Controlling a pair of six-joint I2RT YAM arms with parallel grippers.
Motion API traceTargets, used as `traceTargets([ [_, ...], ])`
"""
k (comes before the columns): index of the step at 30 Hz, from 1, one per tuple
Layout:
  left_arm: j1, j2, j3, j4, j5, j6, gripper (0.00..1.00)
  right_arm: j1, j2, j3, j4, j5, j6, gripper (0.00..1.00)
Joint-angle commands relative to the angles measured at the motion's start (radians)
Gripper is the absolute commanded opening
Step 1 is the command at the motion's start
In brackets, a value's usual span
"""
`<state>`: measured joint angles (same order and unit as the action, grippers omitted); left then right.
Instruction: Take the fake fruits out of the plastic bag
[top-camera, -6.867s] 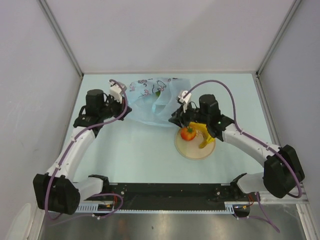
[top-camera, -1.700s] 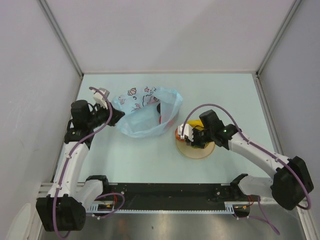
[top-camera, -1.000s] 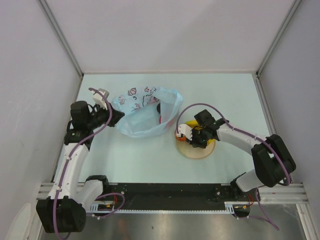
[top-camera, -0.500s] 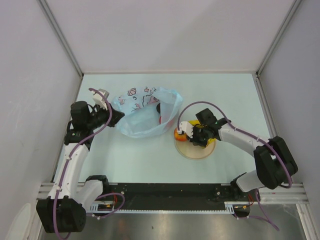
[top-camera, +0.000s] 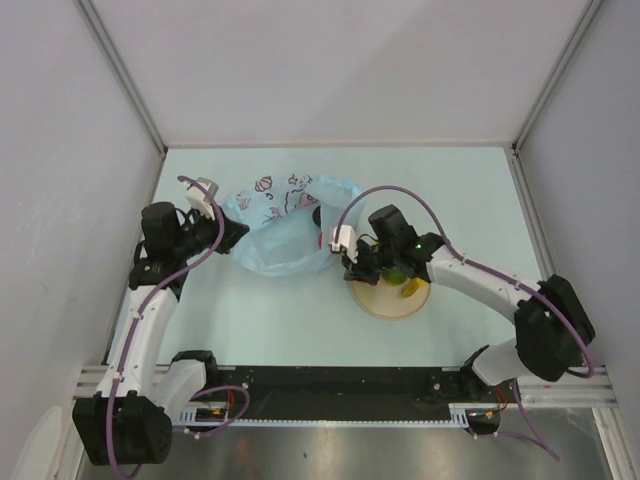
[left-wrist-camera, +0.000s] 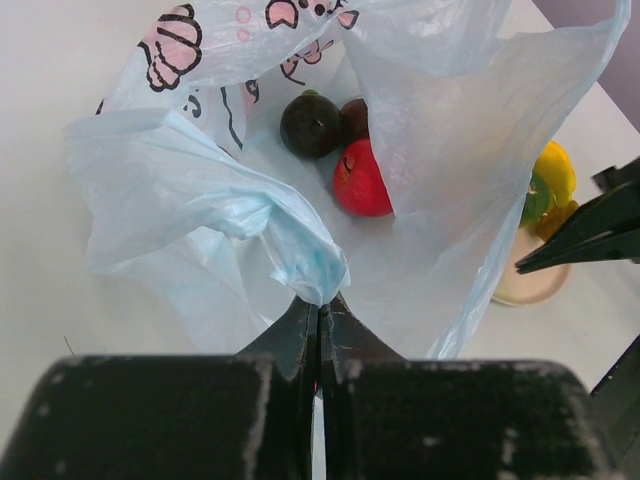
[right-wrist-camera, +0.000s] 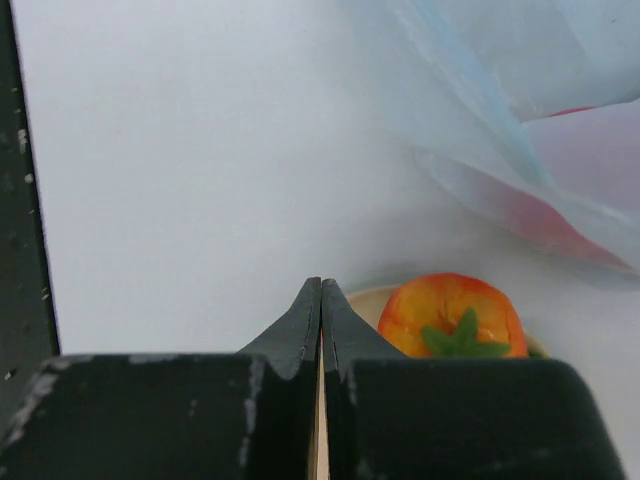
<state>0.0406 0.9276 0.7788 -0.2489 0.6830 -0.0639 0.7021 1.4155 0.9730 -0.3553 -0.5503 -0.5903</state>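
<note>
The light blue plastic bag (top-camera: 285, 228) lies open at the table's middle left. My left gripper (top-camera: 226, 233) is shut on its bunched rim (left-wrist-camera: 305, 270). Inside the bag I see a dark fruit (left-wrist-camera: 311, 123), a maroon one (left-wrist-camera: 353, 117) and a red apple (left-wrist-camera: 361, 185). My right gripper (top-camera: 352, 272) is shut and empty; its tips (right-wrist-camera: 321, 287) sit at the left rim of the tan plate (top-camera: 385, 302), beside the orange-red fruit (right-wrist-camera: 450, 312). A green fruit (top-camera: 398, 272) and the yellow banana (top-camera: 411, 289) also lie on the plate.
The bag's right edge (right-wrist-camera: 500, 150) hangs close above the plate, with red showing through it. White walls enclose the table on three sides. The black rail (top-camera: 320, 385) runs along the near edge.
My right gripper has turned and moved left across the plate toward the bag, and its body now hides the orange-red fruit from above. The left arm and the bag have not moved.
</note>
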Motion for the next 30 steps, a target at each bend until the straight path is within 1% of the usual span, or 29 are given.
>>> traceTargets([
  [1,0.007,-0.015,0.017,0.023,0.004,-0.011,0.0,0.03,0.086,0.023,0.189,0.087,0.121,0.0],
  [3,0.01,-0.018,0.014,0.025,0.003,-0.011,0.0,0.04,0.105,0.023,0.245,0.118,0.112,0.0],
  [8,0.027,-0.041,0.001,0.026,0.004,-0.02,0.0,0.06,0.154,0.03,0.262,0.188,0.08,0.0],
  [14,0.033,-0.055,-0.019,0.026,0.007,-0.028,0.0,0.057,0.168,0.024,0.205,0.227,0.031,0.0],
  [25,0.035,-0.044,-0.013,0.042,0.012,-0.036,0.0,0.031,0.168,-0.006,0.185,0.268,-0.048,0.0],
  [30,0.035,-0.041,-0.015,0.045,0.01,-0.037,0.0,0.02,0.158,-0.026,0.188,0.291,-0.059,0.0],
])
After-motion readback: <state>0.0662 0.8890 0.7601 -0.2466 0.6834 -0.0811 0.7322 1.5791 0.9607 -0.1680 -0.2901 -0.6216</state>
